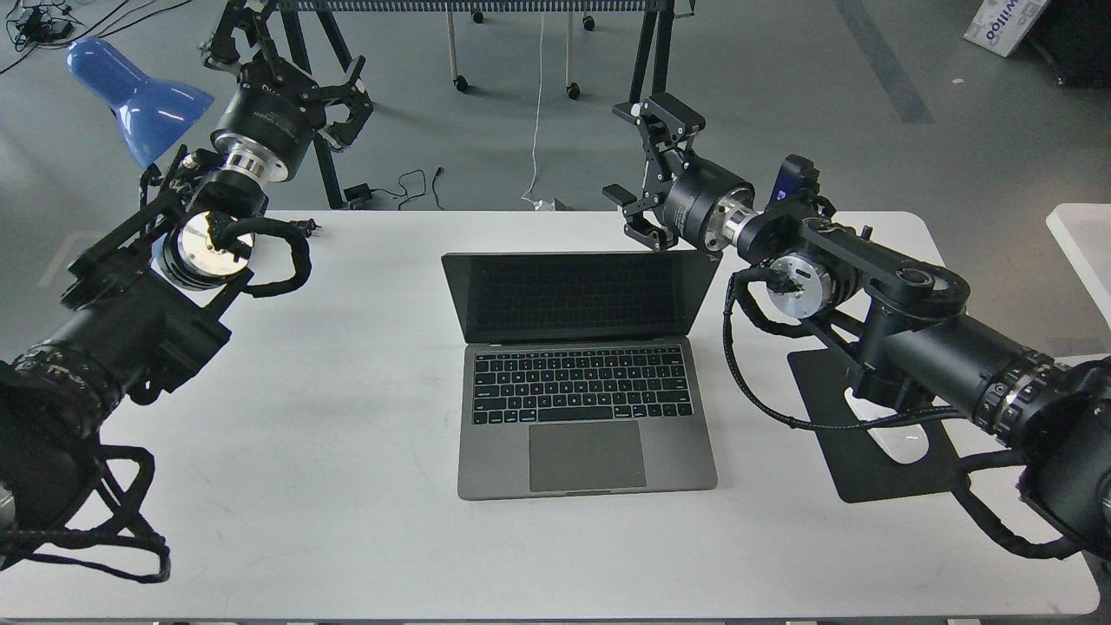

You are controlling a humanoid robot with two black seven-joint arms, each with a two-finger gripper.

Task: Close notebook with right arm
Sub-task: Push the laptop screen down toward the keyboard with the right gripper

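Note:
The notebook (587,408) is a space-grey laptop that lies open in the middle of the white table (347,486). Its black screen (577,295) leans a little forward. My right gripper (634,154) is open. It sits behind and just above the right part of the lid's top edge, its lower side at that edge. The right arm (877,295) reaches in from the right, low over the table. My left gripper (291,65) is open and empty, held high beyond the table's far left corner.
A black mouse pad (877,477) lies right of the notebook, with a white mouse (903,443) partly hidden under my right arm. A blue lamp (130,87) stands at the far left. Black table legs (655,52) and cables are on the floor behind.

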